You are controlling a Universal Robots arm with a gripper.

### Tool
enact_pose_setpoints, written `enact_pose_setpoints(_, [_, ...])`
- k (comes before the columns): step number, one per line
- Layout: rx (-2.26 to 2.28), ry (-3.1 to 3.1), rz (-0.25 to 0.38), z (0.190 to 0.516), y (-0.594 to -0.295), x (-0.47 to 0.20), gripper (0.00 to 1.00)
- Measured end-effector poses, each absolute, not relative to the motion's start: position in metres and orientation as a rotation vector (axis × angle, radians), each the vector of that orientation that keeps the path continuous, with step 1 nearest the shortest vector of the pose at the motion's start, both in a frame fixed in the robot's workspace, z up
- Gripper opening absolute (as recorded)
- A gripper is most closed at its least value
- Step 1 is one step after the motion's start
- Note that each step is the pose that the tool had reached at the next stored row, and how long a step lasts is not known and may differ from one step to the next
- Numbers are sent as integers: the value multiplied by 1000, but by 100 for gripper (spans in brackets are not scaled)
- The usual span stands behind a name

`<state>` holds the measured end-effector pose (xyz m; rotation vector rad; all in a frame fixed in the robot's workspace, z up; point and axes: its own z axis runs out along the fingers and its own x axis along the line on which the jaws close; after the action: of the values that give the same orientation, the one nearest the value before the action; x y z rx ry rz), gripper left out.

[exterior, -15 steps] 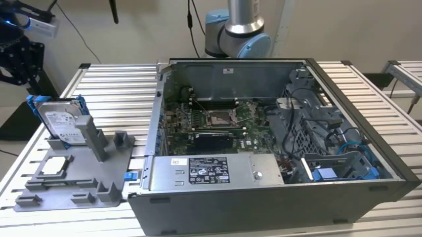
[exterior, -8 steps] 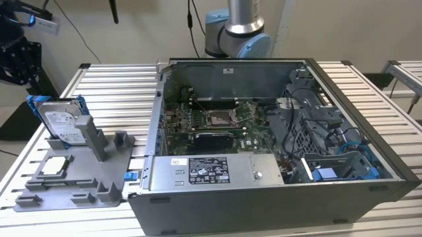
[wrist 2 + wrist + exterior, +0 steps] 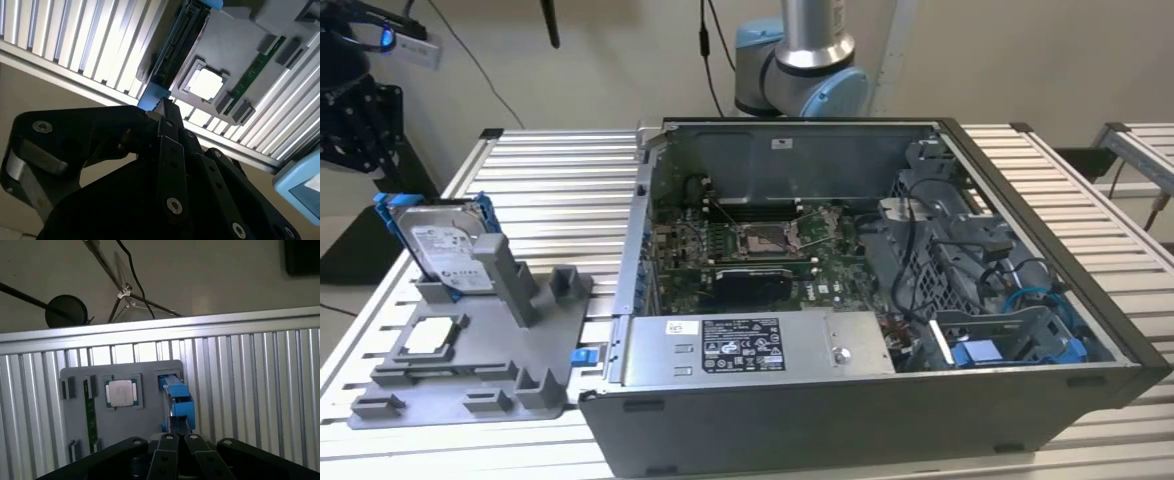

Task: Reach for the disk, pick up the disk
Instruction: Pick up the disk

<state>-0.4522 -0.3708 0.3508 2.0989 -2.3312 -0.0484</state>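
Disk (image 3: pixel 447 250) stands upright on edge in a slot at the far corner of grey tray (image 3: pixel 460 378), on exterior view's left. Its label side faces the cam, w/ blue caddy (image 3: pixel 387 208) round its edges. A grey post (image 3: pixel 507 280) rises just beside it. Chip (image 3: pixel 434 335) lies flat in a recess of same tray, nearer the cam. Tray sits on slatted table (image 3: pixel 547 170), just beside open PC case (image 3: pixel 854 425); arm base (image 3: pixel 794 60) is behind the case.

In first wrist view, gripper (image 3: pixel 177 436) hangs over the tray, lined up w/ disk (image 3: pixel 177 400), which shows edge-on, blue caddy end nearest the gripper. Chip (image 3: pixel 120 392) lies between disk and green RAM stick (image 3: pixel 90 415).

In second wrist view, gripper (image 3: pixel 165 106) points at the same blue end of disk (image 3: pixel 177 50); it's near, but can't tell if touching. Chip (image 3: pixel 206 84) and RAM stick (image 3: pixel 255 70) lie beyond on tray (image 3: pixel 240 35).

Gripper closed. Disk is in its slot, not lifted.
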Motion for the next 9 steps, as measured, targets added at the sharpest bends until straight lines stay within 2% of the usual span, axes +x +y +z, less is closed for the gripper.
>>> enact_pose_setpoints(1, [2099, -2331, -48, 351, -371, -452, 100])
enact_pose_setpoints(9, [2100, -2331, -49, 345, -370, -452, 100])
